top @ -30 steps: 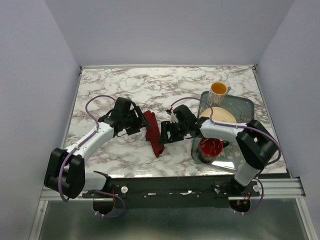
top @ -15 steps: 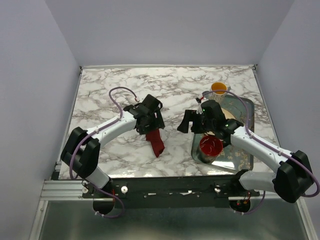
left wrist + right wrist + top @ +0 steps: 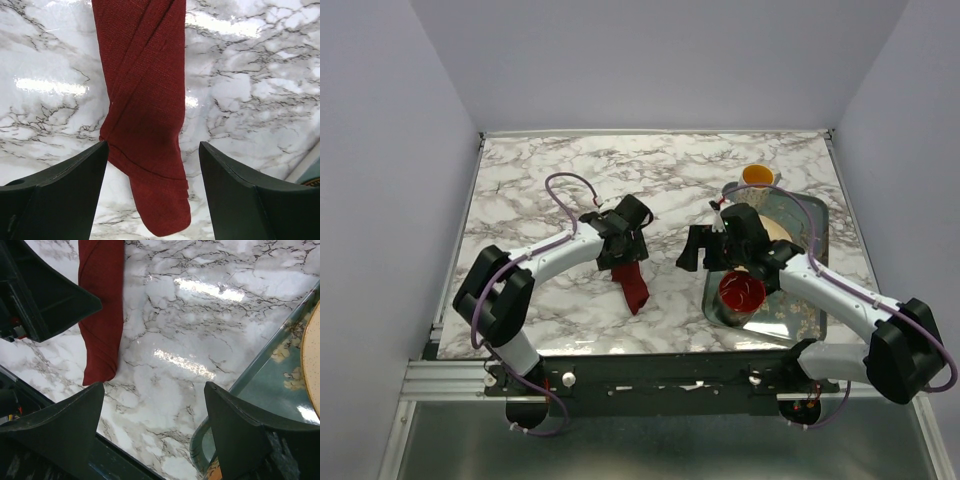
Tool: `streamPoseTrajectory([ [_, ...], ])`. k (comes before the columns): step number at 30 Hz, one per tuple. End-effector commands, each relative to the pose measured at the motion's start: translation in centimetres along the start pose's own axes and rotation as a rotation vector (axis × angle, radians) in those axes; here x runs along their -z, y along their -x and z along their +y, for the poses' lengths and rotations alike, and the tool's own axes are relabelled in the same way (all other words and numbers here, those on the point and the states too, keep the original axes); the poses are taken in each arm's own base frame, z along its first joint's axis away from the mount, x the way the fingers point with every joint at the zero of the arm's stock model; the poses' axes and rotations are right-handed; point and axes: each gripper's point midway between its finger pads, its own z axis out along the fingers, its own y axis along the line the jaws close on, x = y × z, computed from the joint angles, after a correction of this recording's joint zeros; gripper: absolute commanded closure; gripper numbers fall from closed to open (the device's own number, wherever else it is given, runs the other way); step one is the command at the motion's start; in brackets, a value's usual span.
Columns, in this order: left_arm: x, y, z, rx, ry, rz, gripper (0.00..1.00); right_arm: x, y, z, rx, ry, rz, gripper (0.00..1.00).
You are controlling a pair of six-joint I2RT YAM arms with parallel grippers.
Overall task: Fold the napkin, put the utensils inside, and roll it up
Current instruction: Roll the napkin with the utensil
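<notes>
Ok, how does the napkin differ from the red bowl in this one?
The napkin is dark maroon; the red bowl is a brighter red. The napkin is a long, narrow strip of cloth lying flat; the red bowl is round. The napkin lies on the marble table; the red bowl sits inside the tray. Both are reddish and rest unheld.

- The napkin — a long, folded maroon strip — lies on the marble table, its rounded end lowest in view.
- The left gripper hangs over it, dark fingers spread wide, one on either side of that end.
</notes>
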Motion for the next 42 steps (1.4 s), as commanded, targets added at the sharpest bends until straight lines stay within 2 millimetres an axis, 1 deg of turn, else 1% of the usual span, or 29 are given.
streamPoseTrajectory([
  [1,-1.3,-0.1,1.2,-0.045,0.077,-0.016,0.19,-0.5,-0.4,0.0,0.015,0.02,0.016,0.11],
  [5,-1.5,0.1,1.7,-0.046,0.103,-0.041,0.21,-0.7,-0.5,0.1,0.016,0.025,0.022,0.11],
  [7,-2.0,-0.4,1.9,-0.047,0.117,-0.026,0.23,-0.8,-0.7,0.2,0.011,0.033,0.032,0.11],
  [9,-2.1,-0.5,1.6,-0.045,0.115,-0.026,0.24,-1.0,-0.9,0.3,0.011,0.039,0.037,0.11],
  [16,-2.9,-1.2,1.9,-0.07,0.146,-0.019,0.25,-1.1,-1.0,0.3,0.011,0.048,0.042,0.11],
  [22,-3.6,-1.7,2.1,-0.099,0.179,-0.021,0.24,-1.2,-1.1,0.4,0.012,0.056,0.045,0.12],
  [25,-3.9,-1.2,2.2,-0.113,0.196,-0.044,0.25,-1.3,-1.1,0.4,0.014,0.058,0.046,0.12],
  [26,-3.9,-1.0,2.3,-0.125,0.206,-0.055,0.26,-1.3,-1.2,0.4,0.017,0.058,0.049,0.12],
  [29,-4.2,-0.6,2.2,-0.144,0.216,-0.063,0.34,-1.3,-1.3,0.4,0.018,0.061,0.05,0.12],
  [30,-4.3,-0.5,2.1,-0.158,0.218,-0.064,0.4,-1.4,-1.3,0.3,0.018,0.059,0.051,0.12],
  [31,-4.5,-0.5,2.2,-0.165,0.224,-0.065,0.42,-1.3,-1.2,0.3,0.018,0.058,0.049,0.12],
  [38,-4.7,-0.4,2.5,-0.194,0.24,-0.069,0.45,-1.5,-1.3,0.4,0.016,0.061,0.056,0.12],
  [40,-4.7,0.0,3.1,-0.233,0.265,-0.086,0.48,-1.5,-1.3,0.4,0.02,0.062,0.056,0.12],
  [42,-4.7,0.3,3.5,-0.279,0.283,-0.097,0.48,-1.5,-1.3,0.4,0.02,0.061,0.056,0.12],
])
